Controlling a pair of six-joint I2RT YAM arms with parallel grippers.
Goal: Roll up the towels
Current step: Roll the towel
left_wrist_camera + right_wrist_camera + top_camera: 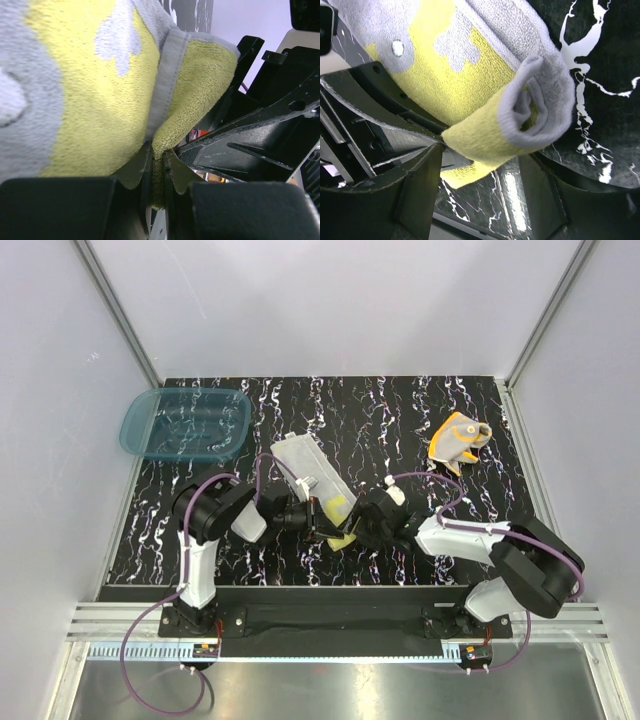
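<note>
The pale yellow towel (312, 478) lies in the middle of the table, grey side up, its near end lifted and curled. My left gripper (322, 520) is shut on the yellow edge of this towel (100, 100), which is pinched between the jaws (158, 172). My right gripper (362, 522) faces it from the right. In the right wrist view its jaws stand open (485, 190) around the towel's partly rolled end (530, 110), not clamped on it. The orange towel (458, 438) lies crumpled at the far right, away from both grippers.
A translucent teal basin (185, 423) stands at the table's far left corner. The black marbled table top (400, 420) lies between the two towels. White walls with metal frame posts enclose the table on three sides.
</note>
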